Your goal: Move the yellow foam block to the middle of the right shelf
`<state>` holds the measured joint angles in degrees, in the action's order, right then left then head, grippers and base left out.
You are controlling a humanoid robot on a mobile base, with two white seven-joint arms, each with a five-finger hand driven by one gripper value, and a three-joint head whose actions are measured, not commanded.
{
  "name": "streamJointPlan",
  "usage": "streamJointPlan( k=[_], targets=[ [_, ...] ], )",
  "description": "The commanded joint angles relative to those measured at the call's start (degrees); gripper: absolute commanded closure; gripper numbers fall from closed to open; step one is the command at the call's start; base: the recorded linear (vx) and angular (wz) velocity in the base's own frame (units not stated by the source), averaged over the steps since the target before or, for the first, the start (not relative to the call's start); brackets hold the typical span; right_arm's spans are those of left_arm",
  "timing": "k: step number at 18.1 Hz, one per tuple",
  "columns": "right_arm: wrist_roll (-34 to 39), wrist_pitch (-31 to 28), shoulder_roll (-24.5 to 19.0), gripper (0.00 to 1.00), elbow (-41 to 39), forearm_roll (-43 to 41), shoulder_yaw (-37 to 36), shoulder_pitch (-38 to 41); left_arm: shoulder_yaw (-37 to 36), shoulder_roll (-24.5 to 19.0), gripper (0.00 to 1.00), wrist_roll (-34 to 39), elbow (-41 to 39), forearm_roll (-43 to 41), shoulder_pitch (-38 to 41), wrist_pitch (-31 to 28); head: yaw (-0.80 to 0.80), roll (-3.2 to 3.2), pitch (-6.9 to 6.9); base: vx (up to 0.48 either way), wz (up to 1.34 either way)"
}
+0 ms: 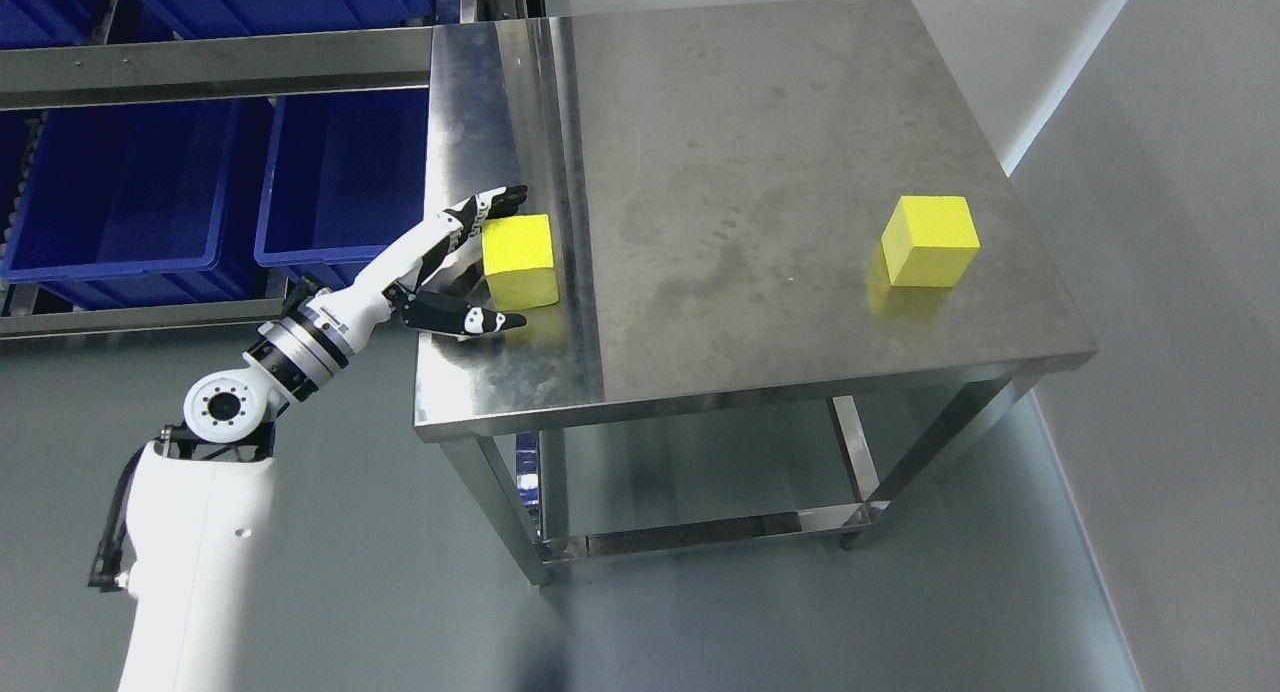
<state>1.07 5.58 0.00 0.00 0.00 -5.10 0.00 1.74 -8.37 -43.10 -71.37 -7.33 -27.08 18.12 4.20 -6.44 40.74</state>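
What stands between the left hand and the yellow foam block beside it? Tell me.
Nothing visible. The left hand is open right at the near yellow foam block on the steel table, fingers spread around its left side. The second yellow block sits far off to the right.

A steel bench (760, 172) with a lower open frame stands on a grey floor (400, 592). A pale wall (1180, 272) runs along the right. At far left, blue bins (130, 202) sit in a metal rack (200, 67).
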Motion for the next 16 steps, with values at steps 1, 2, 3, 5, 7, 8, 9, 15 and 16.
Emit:
streamJointPlan(
  k=[1,2,3,5,7,8,9,15,16],
  targets=[
    [0.0,0.0,1.0,0.00,-1.0,0.0,0.0,-0.2,-1.9,4.9,0.33,-0.8,7.1,-0.4,-2.4,-0.2,0.00,0.00,0.00,0.000,0.00],
    [0.0,0.0,1.0,0.00,-1.0,0.0,0.0,-0.1,-1.6,5.4,0.40,-1.4,7.1,-0.3,-2.4,0.0,0.00,0.00,0.00,0.000,0.00],
    [0.0,0.0,1.0,0.00,-1.0,0.0,0.0,-0.1,-0.7,5.6,0.48,-1.5,7.1,-0.1,-2.4,0.6,0.00,0.00,0.00,0.004,0.01],
    [0.0,0.0,1.0,0.00,-1.0,0.0,0.0,-0.1,1.0,7.1,0.56,-1.5,7.0,0.7,-2.3,1.7,0.00,0.00,0.00,0.000,0.00],
    [0.0,0.0,1.0,0.00,-1.0,0.0,0.0,-0.1,1.4,7.4,0.65,-1.5,7.0,1.8,-2.3,3.9,0.00,0.00,0.00,0.000,0.00],
    [0.0,0.0,1.0,0.00,-1.0,0.0,0.0,-0.1,1.5,7.4,0.71,-1.5,7.0,2.7,-2.2,4.7,0.00,0.00,0.00,0.000,0.00],
    [0.0,0.0,1.0,0.00,-1.0,0.0,0.0,-0.1,1.5,7.4,0.75,-1.5,7.0,3.6,-2.2,5.1,0.00,0.00,0.00,0.000,0.00],
    [0.0,0.0,1.0,0.00,-1.0,0.0,0.0,-0.1,0.6,6.9,0.32,-0.8,7.0,1.9,-2.4,4.6,0.00,0.00,0.00,0.000,0.00],
    [0.0,0.0,1.0,0.00,-1.0,0.0,0.0,-0.2,0.3,7.0,0.15,-0.8,7.0,-0.2,-2.4,4.6,0.00,0.00,0.00,0.000,0.00]
  ],
)
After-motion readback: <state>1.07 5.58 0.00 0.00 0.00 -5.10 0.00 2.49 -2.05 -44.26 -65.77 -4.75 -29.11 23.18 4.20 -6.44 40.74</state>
